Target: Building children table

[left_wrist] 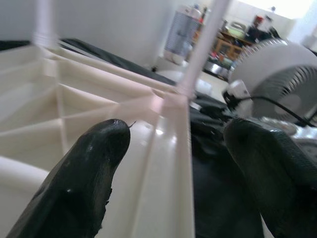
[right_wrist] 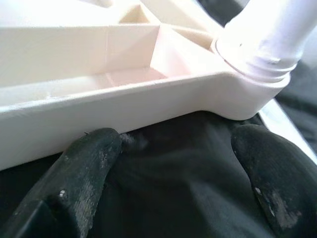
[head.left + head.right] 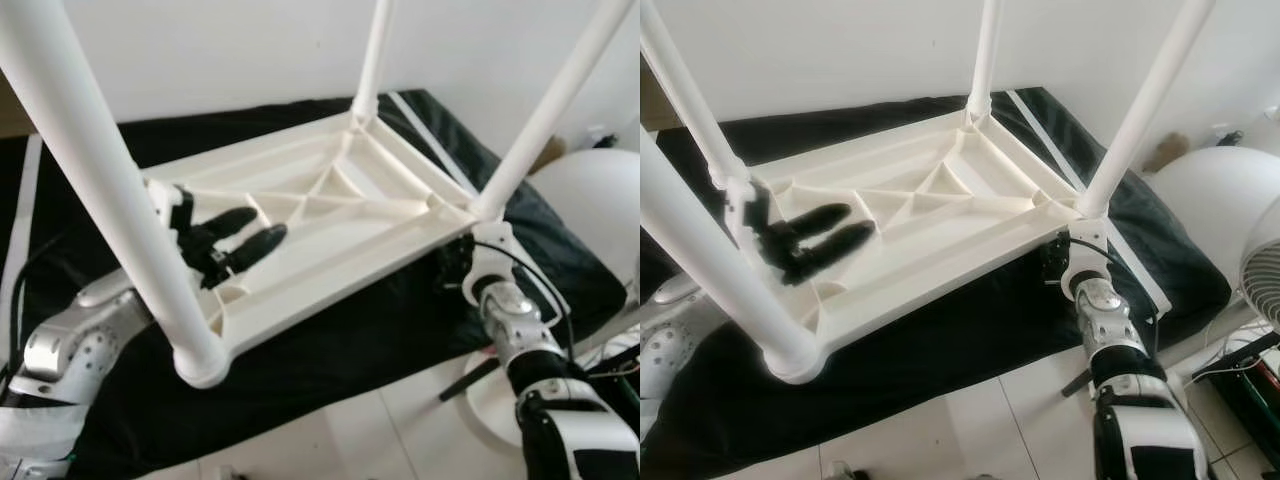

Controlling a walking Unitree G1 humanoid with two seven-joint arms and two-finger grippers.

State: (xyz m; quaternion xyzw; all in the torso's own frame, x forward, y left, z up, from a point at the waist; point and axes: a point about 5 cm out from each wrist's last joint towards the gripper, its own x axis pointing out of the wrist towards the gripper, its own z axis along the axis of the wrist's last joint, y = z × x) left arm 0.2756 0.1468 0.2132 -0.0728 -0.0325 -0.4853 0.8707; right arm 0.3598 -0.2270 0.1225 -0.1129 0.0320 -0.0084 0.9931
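Upturned white plastic ribbed children's table (image 3: 330, 215), four round white legs (image 3: 95, 180) pointing up, lying on black cloth-covered mattress (image 3: 330, 340). Left gripper (image 3: 240, 240) over ribbed underside near left corner, fingers spread, empty. Right gripper (image 2: 173, 163) at right corner, beneath rim, fingers parted over cloth, holding nothing. White fan (image 3: 1265, 275) at right.

A cream-white table (image 3: 330, 215) lies on a black cloth (image 3: 330, 340) over pale floor tiles (image 3: 400, 430).
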